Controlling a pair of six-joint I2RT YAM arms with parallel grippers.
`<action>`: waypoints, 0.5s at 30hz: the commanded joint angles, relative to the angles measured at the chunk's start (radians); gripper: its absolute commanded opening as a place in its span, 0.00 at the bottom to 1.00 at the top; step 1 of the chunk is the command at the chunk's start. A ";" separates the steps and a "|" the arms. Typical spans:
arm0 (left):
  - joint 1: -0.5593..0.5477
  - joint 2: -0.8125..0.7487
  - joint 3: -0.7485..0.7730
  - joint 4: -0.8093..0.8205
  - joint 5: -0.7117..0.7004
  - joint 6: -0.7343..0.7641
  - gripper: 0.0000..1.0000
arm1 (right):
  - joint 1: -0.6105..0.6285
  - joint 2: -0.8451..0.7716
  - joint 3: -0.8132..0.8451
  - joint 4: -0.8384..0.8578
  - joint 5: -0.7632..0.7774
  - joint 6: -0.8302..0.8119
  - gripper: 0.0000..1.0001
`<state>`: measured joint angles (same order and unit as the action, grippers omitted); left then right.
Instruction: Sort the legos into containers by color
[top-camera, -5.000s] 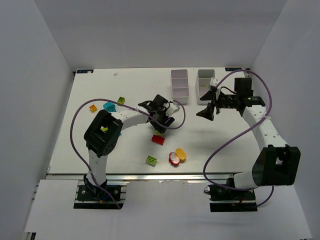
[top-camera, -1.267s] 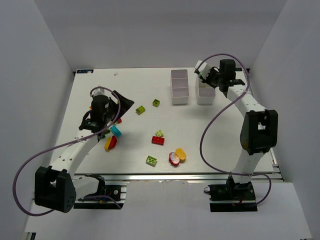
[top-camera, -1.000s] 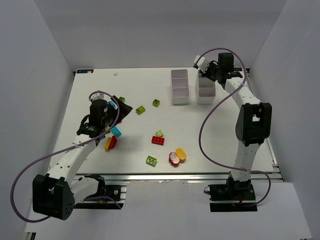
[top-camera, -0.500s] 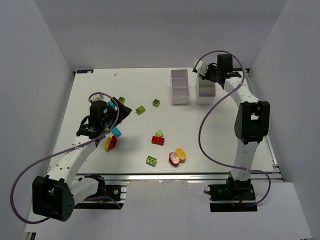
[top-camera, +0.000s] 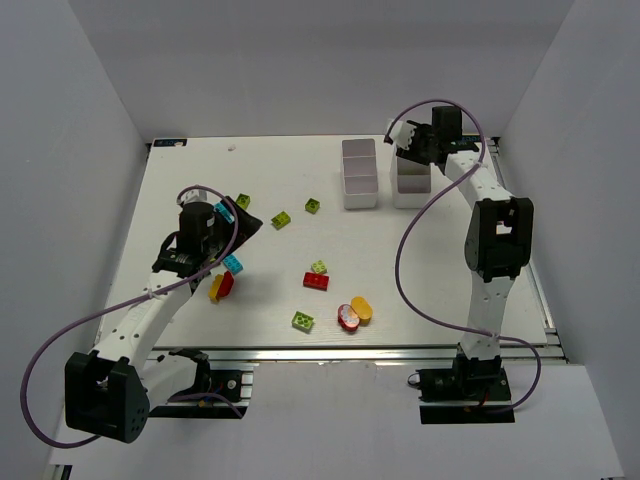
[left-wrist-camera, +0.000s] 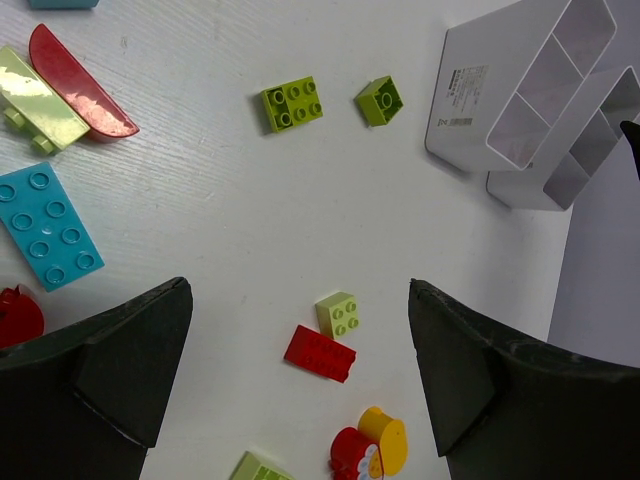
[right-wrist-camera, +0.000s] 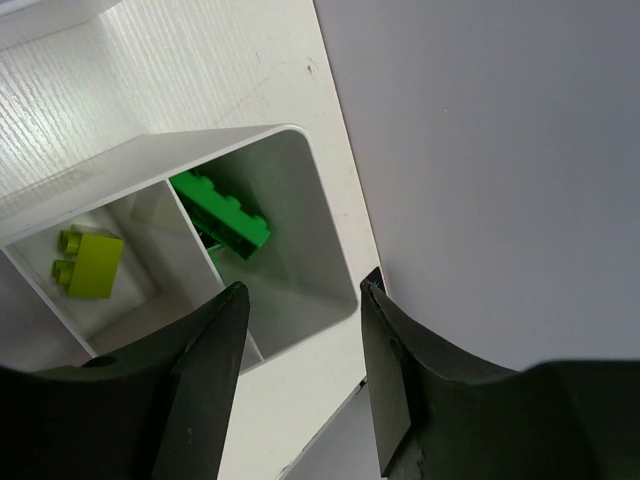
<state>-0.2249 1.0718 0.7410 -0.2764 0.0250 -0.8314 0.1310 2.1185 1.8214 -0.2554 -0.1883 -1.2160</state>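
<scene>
My left gripper (top-camera: 240, 220) hovers open over the table's left half, with nothing between its fingers (left-wrist-camera: 120, 365). Below it in the left wrist view lie a small lime lego (left-wrist-camera: 338, 313), a red lego (left-wrist-camera: 320, 353) and a red-and-yellow piece (left-wrist-camera: 370, 450); a cyan lego (left-wrist-camera: 48, 228) lies to the left. My right gripper (top-camera: 410, 141) hangs open and empty over the far end of the right container (top-camera: 411, 182). In the right wrist view a dark green lego (right-wrist-camera: 220, 215) rests in that end compartment and a lime lego (right-wrist-camera: 90, 263) in the one beside it. The left container (top-camera: 359, 172) stands alongside.
More legos are scattered: lime (top-camera: 281, 219), olive green (top-camera: 313, 205), lime (top-camera: 302, 320), a red and yellow pair (top-camera: 220, 287). White walls close in the back and the sides, and the back wall stands right behind the right gripper. Purple cables loop from both arms.
The right gripper has edged toward the back over the right container's far end and its jaws have narrowed. The left arm has risen and moved left.
</scene>
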 joint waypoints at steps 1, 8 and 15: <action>0.007 -0.023 0.020 -0.006 -0.011 0.014 0.98 | -0.004 0.003 0.046 0.011 0.007 -0.024 0.55; 0.013 -0.001 0.070 -0.076 -0.097 0.064 0.98 | -0.011 -0.100 0.027 0.060 -0.002 0.122 0.70; 0.062 0.140 0.221 -0.250 -0.140 0.230 0.98 | -0.030 -0.350 -0.138 -0.118 -0.361 0.317 0.88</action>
<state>-0.1890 1.1645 0.8890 -0.4259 -0.0708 -0.7063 0.1143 1.9182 1.7020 -0.2691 -0.2855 -0.9913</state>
